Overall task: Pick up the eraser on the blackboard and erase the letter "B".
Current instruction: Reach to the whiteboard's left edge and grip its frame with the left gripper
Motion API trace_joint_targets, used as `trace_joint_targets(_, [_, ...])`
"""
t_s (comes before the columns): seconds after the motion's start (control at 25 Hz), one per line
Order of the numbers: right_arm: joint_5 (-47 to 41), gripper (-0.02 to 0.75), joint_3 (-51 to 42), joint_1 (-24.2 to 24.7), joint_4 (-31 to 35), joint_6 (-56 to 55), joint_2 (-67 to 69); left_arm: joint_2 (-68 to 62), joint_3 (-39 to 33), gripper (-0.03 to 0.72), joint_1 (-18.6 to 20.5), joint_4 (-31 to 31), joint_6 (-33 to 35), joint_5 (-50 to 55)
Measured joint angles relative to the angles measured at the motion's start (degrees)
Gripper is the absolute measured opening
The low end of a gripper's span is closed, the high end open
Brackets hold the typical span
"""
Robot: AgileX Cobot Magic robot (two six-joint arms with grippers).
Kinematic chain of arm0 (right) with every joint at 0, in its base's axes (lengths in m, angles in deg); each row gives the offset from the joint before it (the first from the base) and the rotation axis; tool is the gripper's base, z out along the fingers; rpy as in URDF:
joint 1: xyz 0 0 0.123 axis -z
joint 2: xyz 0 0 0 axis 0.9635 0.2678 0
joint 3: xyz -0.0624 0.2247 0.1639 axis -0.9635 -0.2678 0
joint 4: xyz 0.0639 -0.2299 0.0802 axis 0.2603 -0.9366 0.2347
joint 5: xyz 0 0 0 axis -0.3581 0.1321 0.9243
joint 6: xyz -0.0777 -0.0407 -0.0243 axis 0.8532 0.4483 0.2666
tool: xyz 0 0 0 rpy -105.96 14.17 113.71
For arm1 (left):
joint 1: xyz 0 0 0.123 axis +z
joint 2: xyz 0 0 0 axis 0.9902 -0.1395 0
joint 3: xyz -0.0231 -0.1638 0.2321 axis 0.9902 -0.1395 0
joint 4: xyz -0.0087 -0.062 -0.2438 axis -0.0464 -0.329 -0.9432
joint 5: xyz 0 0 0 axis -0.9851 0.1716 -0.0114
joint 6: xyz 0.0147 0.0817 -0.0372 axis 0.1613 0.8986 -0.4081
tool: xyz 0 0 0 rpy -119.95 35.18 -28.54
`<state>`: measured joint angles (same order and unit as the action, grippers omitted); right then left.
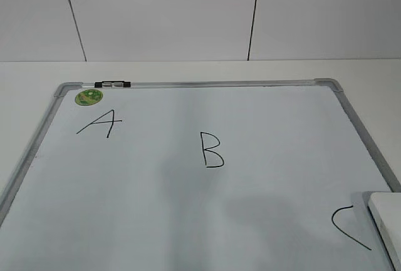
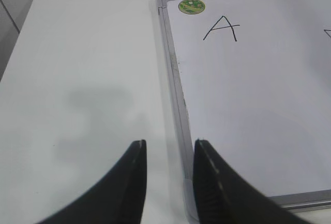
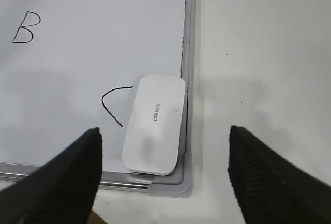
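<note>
So the blackboard (image 1: 188, 221) is really a white dry-erase board with a silver-grey frame, lying flat on a white table (image 2: 77, 79). There's a round green sticker (image 1: 88, 97) in its far left corner, right by a small black-and-clear clip (image 1: 113, 84) on the top rail. Written across it in thin black marker: an "A" (image 1: 100, 124) on the left, the letter "B" (image 1: 212, 150) in the middle and fully intact, and a curved "C" (image 1: 349, 226) down by the right edge.

The eraser (image 3: 154, 124) is sitting on the board's near right corner, white side up with a little grey logo, its right edge over the frame and its left edge just short of the "C". It's well apart from the "B".

The right gripper (image 3: 164, 144) hangs above the eraser with its jaws spread wide, one either side, touching nothing. The left gripper (image 2: 168, 154) has its fingers at a narrow gap, holding nothing, hovering over the board's left frame rail near the corner.
</note>
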<state>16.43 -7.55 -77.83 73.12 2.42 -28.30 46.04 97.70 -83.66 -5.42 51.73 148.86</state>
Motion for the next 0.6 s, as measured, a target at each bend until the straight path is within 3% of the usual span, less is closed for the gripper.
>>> trace_joint_targets(0.6, [0.00,0.584,0.00,0.00,0.00,0.00,0.00,0.00,0.00,0.236,0.00,0.00,0.00,0.00])
